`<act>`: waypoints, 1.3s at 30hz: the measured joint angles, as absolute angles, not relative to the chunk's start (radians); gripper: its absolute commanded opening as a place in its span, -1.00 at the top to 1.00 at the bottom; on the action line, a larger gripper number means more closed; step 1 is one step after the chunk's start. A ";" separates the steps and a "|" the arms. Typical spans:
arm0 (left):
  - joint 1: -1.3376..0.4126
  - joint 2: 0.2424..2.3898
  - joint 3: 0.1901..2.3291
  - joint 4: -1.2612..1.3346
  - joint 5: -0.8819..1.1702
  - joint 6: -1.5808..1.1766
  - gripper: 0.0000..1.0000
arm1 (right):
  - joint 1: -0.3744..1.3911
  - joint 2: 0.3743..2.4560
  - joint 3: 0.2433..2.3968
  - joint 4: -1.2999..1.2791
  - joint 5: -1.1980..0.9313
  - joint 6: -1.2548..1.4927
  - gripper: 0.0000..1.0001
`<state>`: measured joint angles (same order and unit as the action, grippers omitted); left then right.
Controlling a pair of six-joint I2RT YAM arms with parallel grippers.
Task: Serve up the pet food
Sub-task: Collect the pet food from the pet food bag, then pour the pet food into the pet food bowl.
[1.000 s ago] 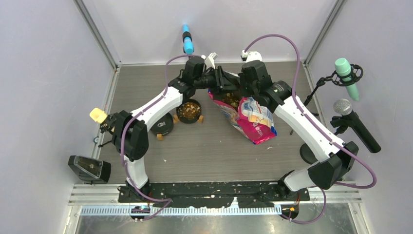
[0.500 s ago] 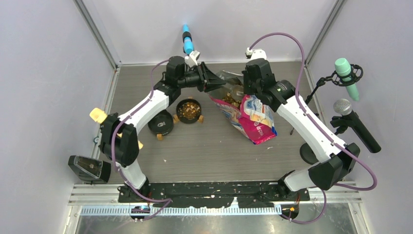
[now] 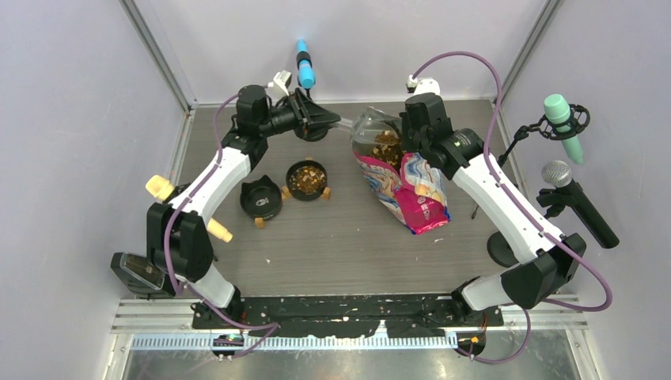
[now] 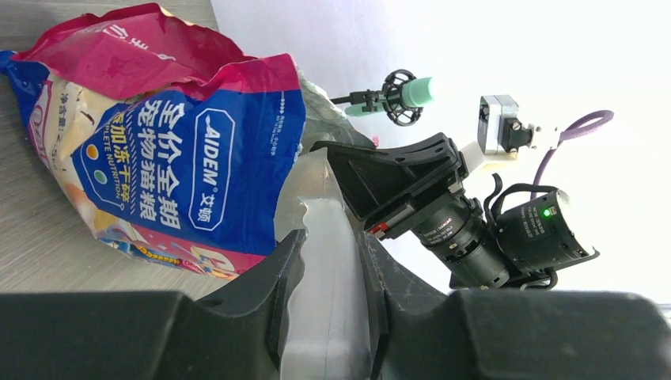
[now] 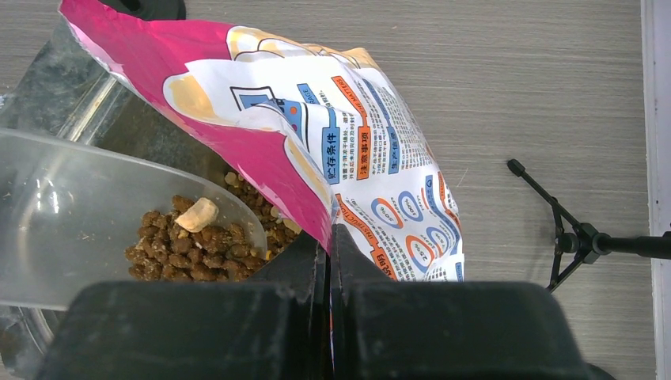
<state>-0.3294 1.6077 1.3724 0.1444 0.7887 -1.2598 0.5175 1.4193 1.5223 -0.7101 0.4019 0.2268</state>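
Note:
The pet food [image 5: 198, 241] lies as a heap of brown kibble in a clear plastic scoop [image 5: 87, 222] at the bag's mouth. From above, the scoop [image 3: 370, 131] with its kibble [image 3: 386, 144] hovers over the open top of the pink, white and blue bag [image 3: 407, 190]. My left gripper [image 3: 326, 124] is shut on the scoop's handle [image 4: 328, 269], a finger [image 4: 273, 273] on each side. My right gripper [image 3: 413, 150] is shut on the bag's upper edge [image 5: 320, 210] and holds it open. More kibble [image 5: 273, 218] shows inside the bag [image 5: 356, 150].
Two black bowls stand left of the bag: one [image 3: 307, 180] holds kibble, the other [image 3: 262, 200] looks empty. Microphones on stands [image 3: 566, 127] line the right side, a blue one [image 3: 304, 67] hangs at the back wall, and a stand's foot [image 5: 581, 237] sits near the bag.
My left arm has drawn back to the left, pulling the scoop out from deep in the bag's mouth with kibble in it. The right gripper kept its hold on the bag.

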 measured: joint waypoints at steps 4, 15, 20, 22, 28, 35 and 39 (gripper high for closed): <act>-0.309 1.608 1.339 0.183 0.808 -1.296 1.00 | 0.517 1.419 1.524 -0.712 0.402 0.228 0.90; -0.254 1.608 1.294 0.334 0.878 -1.404 1.00 | 0.517 1.421 1.533 -0.723 0.402 0.228 0.90; -0.224 1.608 1.283 0.427 0.922 -1.469 1.00 | 0.515 1.429 1.545 -0.733 0.402 0.228 0.90; -0.212 1.608 1.264 0.484 0.931 -1.514 1.00 | 0.515 1.432 1.549 -0.736 0.402 0.228 0.90; -0.199 1.631 1.222 0.672 0.936 -1.669 1.00 | 0.515 1.436 1.556 -0.741 0.402 0.228 0.90; -0.179 1.649 1.222 0.781 0.942 -1.750 1.00 | 0.515 1.444 1.567 -0.749 0.402 0.228 0.90; -0.141 1.649 1.222 0.784 0.944 -1.744 1.00 | 0.515 1.445 1.567 -0.749 0.402 0.229 0.89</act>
